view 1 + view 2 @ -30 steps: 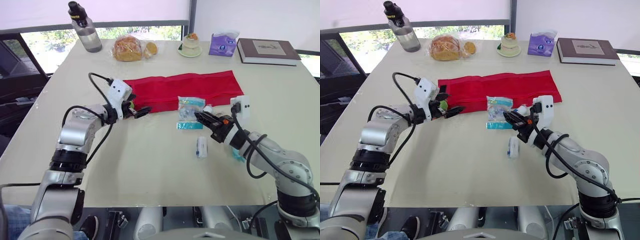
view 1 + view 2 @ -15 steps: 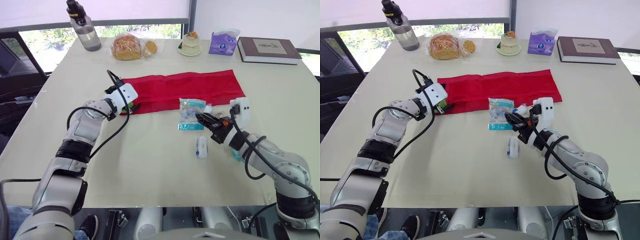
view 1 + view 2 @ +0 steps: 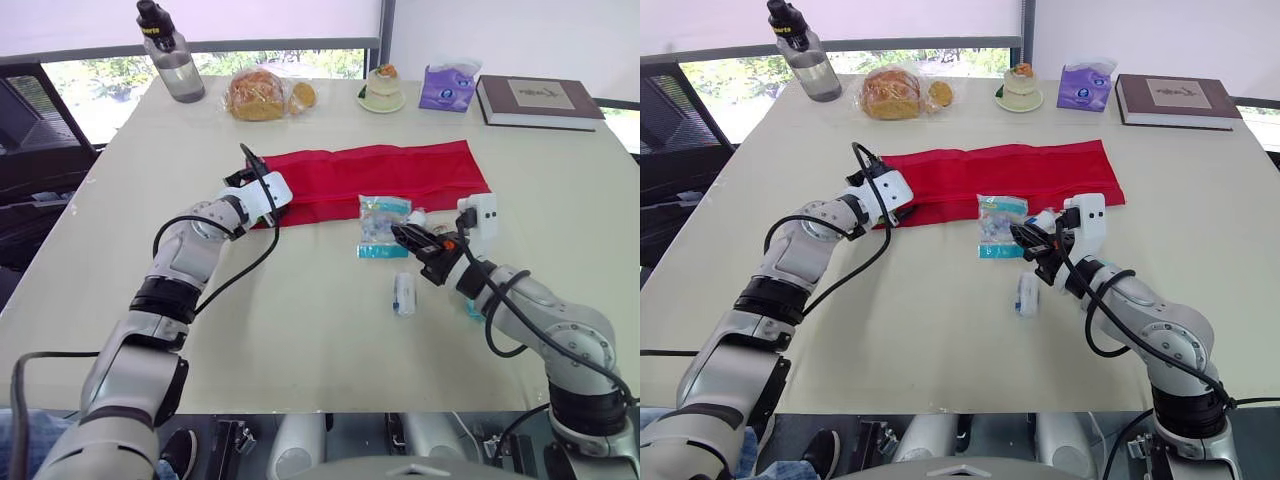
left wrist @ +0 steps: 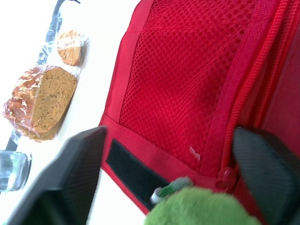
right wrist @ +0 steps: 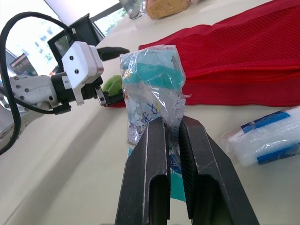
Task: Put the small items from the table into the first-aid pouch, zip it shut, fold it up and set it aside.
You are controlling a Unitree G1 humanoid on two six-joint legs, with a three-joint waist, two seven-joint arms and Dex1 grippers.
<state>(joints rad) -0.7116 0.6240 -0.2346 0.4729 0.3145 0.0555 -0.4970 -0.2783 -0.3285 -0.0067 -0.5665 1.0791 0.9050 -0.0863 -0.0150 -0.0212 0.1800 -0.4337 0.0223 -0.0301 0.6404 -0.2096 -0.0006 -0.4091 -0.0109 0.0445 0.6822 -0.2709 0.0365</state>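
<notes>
The red first-aid pouch (image 3: 370,175) lies unfolded flat across the table's middle. My left gripper (image 3: 270,207) is at its left end, over the mesh pocket and zipper (image 4: 225,178), open around a soft green item (image 4: 201,206). My right gripper (image 3: 408,238) hovers just in front of the pouch, its fingers (image 5: 154,154) shut on a clear plastic packet with teal contents (image 5: 152,89). A white tube with blue print (image 3: 403,293) lies on the table near the right gripper. A small white item (image 3: 416,216) lies beside the packet, and a teal item (image 3: 472,310) sits by my right forearm.
Along the far edge stand a water bottle (image 3: 172,55), bagged bread (image 3: 258,95), a small cake on a plate (image 3: 380,90), a purple tissue pack (image 3: 446,88) and a book (image 3: 540,100). A dark chair (image 3: 30,150) is off the table's left.
My left gripper has moved rightward to the pouch's left end. The right gripper with its packet has barely moved.
</notes>
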